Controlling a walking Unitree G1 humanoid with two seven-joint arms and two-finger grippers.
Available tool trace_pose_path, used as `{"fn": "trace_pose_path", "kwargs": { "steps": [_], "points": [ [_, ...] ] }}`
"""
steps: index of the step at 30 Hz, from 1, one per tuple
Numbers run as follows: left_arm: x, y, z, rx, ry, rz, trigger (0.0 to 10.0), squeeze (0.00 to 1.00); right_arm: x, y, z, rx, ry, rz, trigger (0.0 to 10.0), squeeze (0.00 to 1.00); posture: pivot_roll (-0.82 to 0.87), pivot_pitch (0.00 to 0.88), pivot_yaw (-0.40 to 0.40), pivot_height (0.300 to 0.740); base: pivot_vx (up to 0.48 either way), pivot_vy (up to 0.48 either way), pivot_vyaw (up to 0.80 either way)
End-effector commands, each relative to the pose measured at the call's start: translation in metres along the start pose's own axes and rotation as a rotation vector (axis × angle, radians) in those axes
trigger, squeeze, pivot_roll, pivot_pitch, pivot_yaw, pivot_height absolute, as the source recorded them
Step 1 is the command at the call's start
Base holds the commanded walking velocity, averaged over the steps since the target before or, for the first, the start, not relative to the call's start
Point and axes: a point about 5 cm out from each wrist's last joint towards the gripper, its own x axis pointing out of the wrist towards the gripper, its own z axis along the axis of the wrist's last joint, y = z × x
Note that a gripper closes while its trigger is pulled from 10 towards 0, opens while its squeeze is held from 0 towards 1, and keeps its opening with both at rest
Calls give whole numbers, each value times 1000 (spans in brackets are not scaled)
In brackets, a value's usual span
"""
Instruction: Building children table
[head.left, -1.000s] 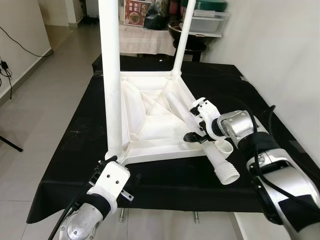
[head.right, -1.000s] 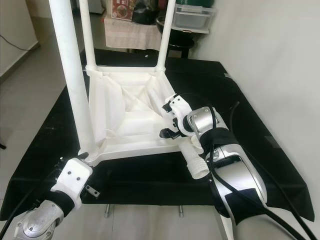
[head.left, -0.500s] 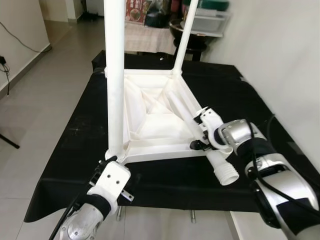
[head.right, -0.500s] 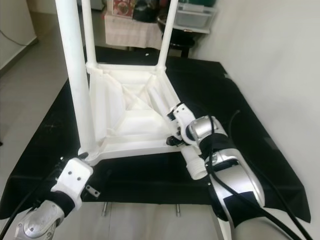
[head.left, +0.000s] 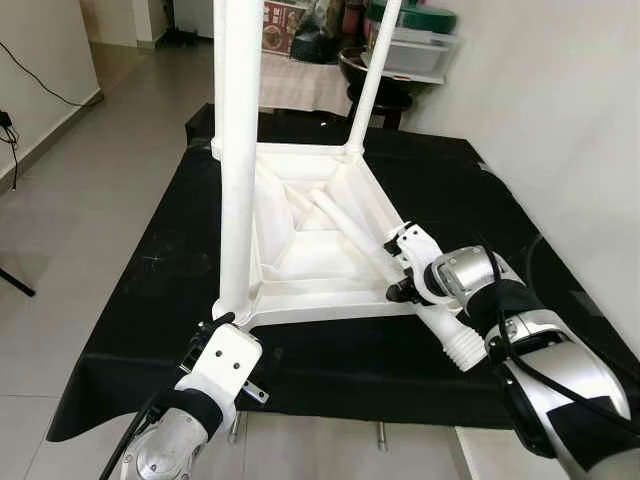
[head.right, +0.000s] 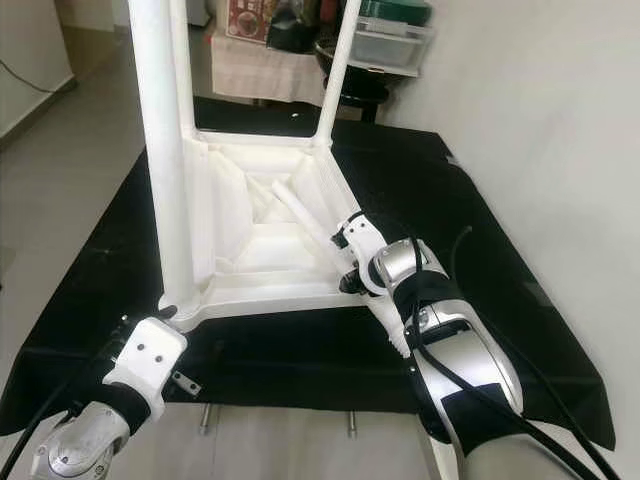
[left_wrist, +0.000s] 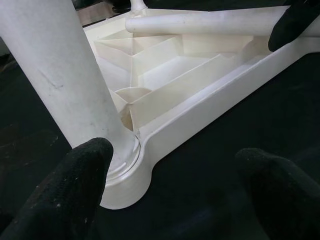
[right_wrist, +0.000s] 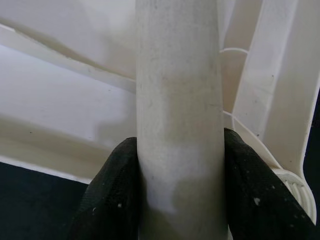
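White plastic children's table, turned upside down on a black cloth covering a work surface, ribbed underside facing up. Three legs already standing in their corner sockets: the near-left leg rising tall at 9 o'clock of the frame, two more legs at the far corners toward 12 o'clock. Fourth leg, loose, lying slantwise across the frame's near-right corner at about 4 o'clock, its threaded end jutting out over the black cloth, its other end resting inside the ribbed underside.

Right gripper clamped around this loose leg just inside the near-right corner, black fingers pressed against both sides of the white tube in the right wrist view. Corner socket visible just beside the gripped leg in that view.

Left gripper spread wide at the near-left corner, around 7 o'clock, one black finger close by the base of the standing leg, the other apart over the cloth, holding nothing.

Beyond the table at 12 o'clock, a cluttered stand with bins; grey tiled floor at 9 o'clock, pale wall at 3 o'clock.
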Motion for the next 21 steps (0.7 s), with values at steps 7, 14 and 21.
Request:
{"fn": "trace_pose_path", "kwargs": {
  "steps": [7,14,21],
  "points": [
    [6,3,14,-41,-58,8,10000,0,-7,-23,4,322,-252,-38,0,0,-83,23,-175,740,0,0,0],
    [14,6,24,-92,-112,-6,10000,0,-25,-40,18,493,-480,23,0,0,-96,18,-159,740,0,0,0],
    [25,9,33,-200,-157,10,10000,0,-49,-50,30,580,-812,166,10000,0,-106,9,-134,740,0,0,0]
  ]
}}
